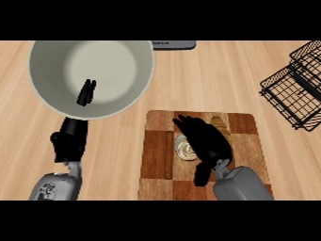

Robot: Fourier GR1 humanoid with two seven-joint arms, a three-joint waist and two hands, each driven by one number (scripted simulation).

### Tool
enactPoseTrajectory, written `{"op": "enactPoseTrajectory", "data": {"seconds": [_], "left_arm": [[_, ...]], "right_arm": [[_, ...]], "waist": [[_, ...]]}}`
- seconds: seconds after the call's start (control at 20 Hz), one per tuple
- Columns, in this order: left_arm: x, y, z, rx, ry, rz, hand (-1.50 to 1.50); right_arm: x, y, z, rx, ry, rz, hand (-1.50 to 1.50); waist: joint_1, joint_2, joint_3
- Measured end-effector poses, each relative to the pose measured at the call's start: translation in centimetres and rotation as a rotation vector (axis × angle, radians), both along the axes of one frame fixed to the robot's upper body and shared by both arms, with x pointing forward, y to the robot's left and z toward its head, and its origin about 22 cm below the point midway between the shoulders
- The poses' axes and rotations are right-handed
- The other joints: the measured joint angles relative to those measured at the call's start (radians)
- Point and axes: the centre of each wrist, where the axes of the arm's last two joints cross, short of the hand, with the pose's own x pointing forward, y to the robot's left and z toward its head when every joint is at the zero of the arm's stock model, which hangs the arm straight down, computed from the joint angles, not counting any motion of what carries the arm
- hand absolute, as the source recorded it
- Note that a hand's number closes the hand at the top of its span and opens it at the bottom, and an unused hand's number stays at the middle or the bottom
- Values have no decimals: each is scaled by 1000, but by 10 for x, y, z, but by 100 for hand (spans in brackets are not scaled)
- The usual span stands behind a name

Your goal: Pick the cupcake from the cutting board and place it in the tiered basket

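Head view. Cupcake: on cutting board, near centre, partly covered by right robot hand; whether it is grasped cannot be told. Left robot hand: near left, resting, fingers straight, holding nothing. Tiered basket: far right, well apart. Risk: if lifted before it is secured, the cupcake may tip over.

Right hand over cupcake (on cutting board)

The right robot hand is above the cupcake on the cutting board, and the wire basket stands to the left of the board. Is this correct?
No. The head view shows the wire basket right of the cutting board, not left. The right robot hand is indeed above the cupcake.
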Motion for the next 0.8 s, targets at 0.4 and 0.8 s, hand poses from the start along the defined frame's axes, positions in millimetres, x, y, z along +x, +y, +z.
{"op": "enactPoseTrajectory", "data": {"seconds": [0.4, 0.8], "left_arm": [[-3, 5, -3, 1, 2, -1, 0], [1, 0, -1, -1, -3, 1, 0]], "right_arm": [[1, 1, -16, 20, -123, -8, 150], [4, -16, -21, -56, -261, 23, 150]], "waist": [[2, -1, 0], [-1, -3, 0]]}}
